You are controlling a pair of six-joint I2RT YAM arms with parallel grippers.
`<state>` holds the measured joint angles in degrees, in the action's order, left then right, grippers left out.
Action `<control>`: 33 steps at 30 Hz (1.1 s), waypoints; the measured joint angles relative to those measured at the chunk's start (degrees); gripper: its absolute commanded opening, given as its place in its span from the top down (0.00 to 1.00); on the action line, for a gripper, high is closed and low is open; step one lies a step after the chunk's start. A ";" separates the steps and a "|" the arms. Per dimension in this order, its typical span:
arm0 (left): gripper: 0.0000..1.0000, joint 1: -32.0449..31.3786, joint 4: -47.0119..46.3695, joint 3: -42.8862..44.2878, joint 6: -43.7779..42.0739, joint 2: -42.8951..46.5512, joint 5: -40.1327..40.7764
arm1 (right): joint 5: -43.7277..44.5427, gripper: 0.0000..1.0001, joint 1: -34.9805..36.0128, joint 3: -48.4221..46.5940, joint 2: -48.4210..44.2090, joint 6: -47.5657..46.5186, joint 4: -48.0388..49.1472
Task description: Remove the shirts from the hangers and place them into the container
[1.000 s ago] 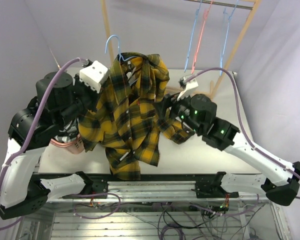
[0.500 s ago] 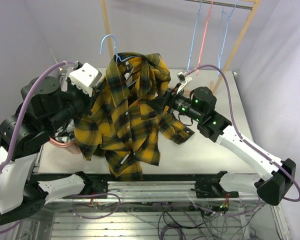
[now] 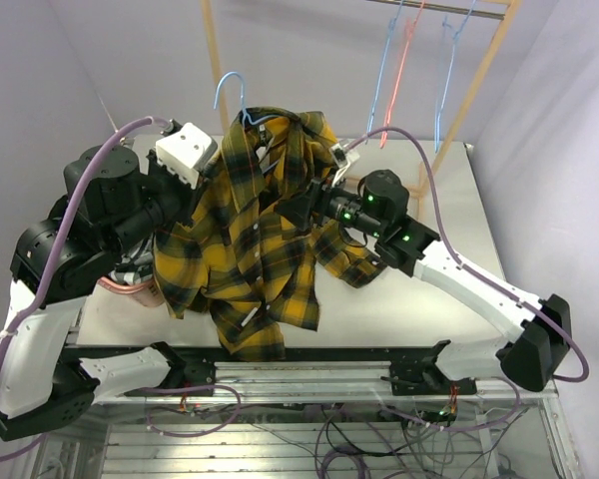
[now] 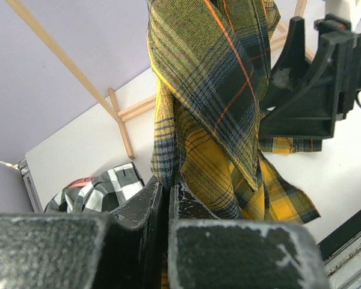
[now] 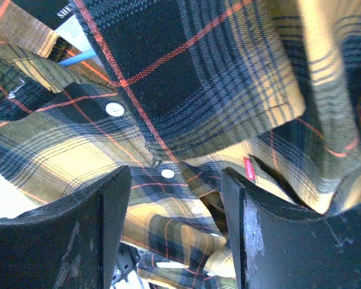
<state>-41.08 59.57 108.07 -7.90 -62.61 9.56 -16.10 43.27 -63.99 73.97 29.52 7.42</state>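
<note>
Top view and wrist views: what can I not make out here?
- Pink basket: top view, mostly hidden under the left arm and the yellow plaid shirt.
- Light blue hanger: only the hook and parts of the frame show; the shirt covers the rest.
- Checked shirt: left wrist view, partly hidden by the left tool.

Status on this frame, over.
Left gripper shut on plaid shirt. Right gripper open at its front. Shirt on blue hanger. Checked shirt in basket.
</note>
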 measured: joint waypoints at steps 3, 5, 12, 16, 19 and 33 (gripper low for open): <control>0.93 0.00 -0.20 -0.13 0.00 0.02 0.00 | 0.15 0.39 1.11 -0.61 1.84 -0.04 0.74; 0.93 0.00 -0.20 -0.22 0.00 0.04 0.00 | 0.28 0.39 1.84 -0.74 2.64 -0.13 1.40; 0.93 0.00 -1.18 -1.66 0.02 0.39 -0.04 | 2.91 0.52 3.78 -1.99 4.57 -0.42 3.02; 0.93 0.00 -1.55 -2.80 0.07 0.83 -0.26 | 7.56 1.00 4.37 -4.39 6.01 -1.14 2.80; 0.93 0.00 -1.95 -3.67 0.07 1.40 -0.24 | 13.68 1.00 4.48 -6.43 6.69 -0.85 0.66; 0.93 0.00 -1.79 -10.34 0.74 9.84 -0.44 | 40.57 1.00 2.80 -15.28 -5.77 -13.09 -22.34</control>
<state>-41.08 57.78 97.73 -7.16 -52.77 9.13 24.47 46.06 -79.26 68.20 16.43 -14.92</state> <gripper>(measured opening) 0.108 0.018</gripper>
